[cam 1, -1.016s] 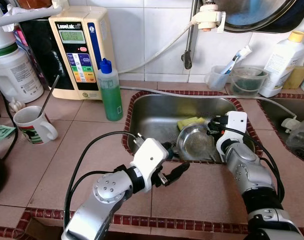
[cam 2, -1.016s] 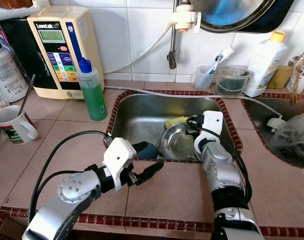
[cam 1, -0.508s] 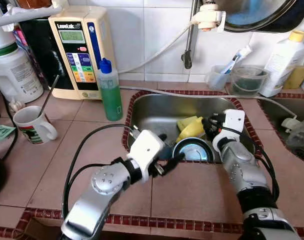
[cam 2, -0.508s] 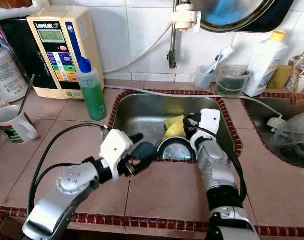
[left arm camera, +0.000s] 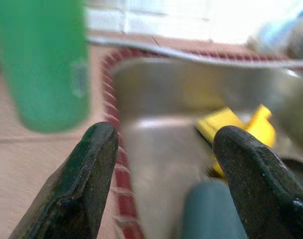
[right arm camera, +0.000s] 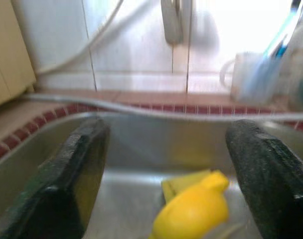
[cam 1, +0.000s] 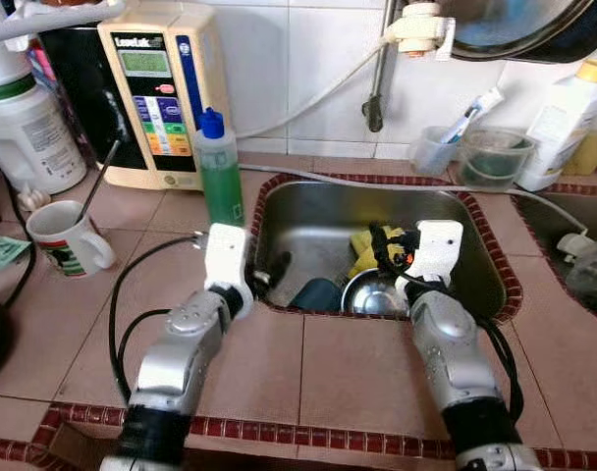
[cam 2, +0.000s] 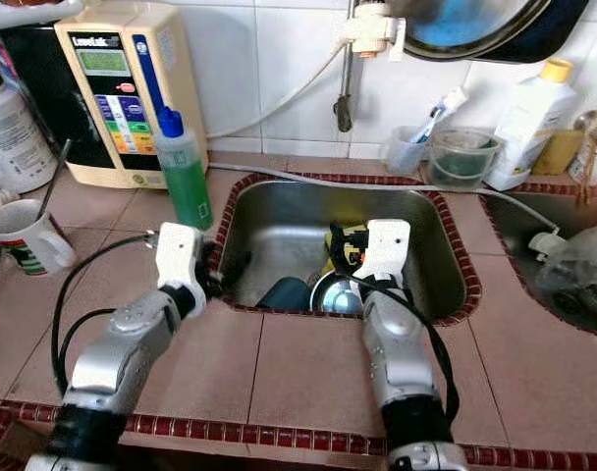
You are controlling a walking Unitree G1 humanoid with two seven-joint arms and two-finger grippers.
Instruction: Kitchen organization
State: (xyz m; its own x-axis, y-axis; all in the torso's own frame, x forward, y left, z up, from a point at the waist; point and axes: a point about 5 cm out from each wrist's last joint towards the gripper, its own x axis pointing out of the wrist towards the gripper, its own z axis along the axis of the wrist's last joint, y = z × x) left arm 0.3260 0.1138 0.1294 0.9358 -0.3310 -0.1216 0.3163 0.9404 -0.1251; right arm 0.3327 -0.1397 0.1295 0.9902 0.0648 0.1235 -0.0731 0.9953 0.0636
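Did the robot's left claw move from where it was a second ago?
Yes. The left end effector was over the counter tile in front of the sink; now it is at the sink's left rim, nearer the green bottle.

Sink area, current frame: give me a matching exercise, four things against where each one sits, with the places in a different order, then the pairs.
Things:
1. green bottle
2. white mug
3. yellow object
4. white bottle with yellow cap

Places:
A. inside the sink
B. on the counter to the robot's far left, a utensil standing in it
C. against the wall tiles, right of the sink
D. on the counter by the sink's left rim

Pairs: 1-D, 2-B, 3-A, 4-C
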